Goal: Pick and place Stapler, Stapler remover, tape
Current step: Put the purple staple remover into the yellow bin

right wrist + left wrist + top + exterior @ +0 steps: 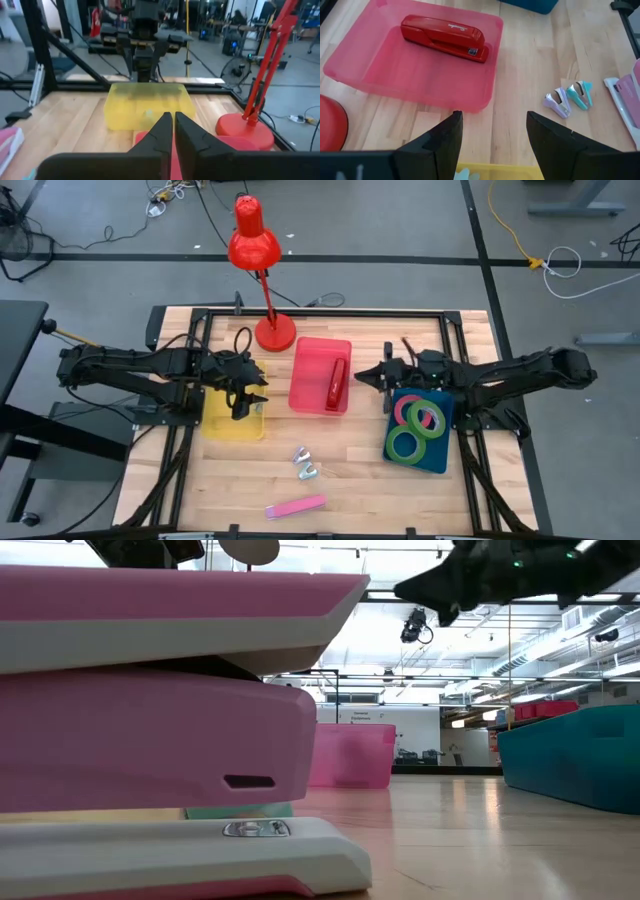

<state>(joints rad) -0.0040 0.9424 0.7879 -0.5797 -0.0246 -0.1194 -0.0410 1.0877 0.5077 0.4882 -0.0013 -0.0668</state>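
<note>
A red stapler (337,380) lies in the pink bin (305,395); it also shows in the left wrist view (445,37). A pink stapler (297,506) lies near the table's front edge and fills the low view (150,690). Two staple removers (305,463), one lilac and one teal (568,96), lie on the wood. Three tape rolls, one pinkish-red (408,408) and two green (405,445), lie flat in the blue bin (440,460). My left gripper (250,395) (492,130) is open and empty above the yellow bin (232,425). My right gripper (365,377) (172,125) is shut and empty, in the air at the pink bin's right edge.
A red desk lamp (262,270) stands with its round base (275,332) at the far edge, behind the pink bin. A black frame (320,312) runs around the table top. Bare wood lies between the bins and the front edge.
</note>
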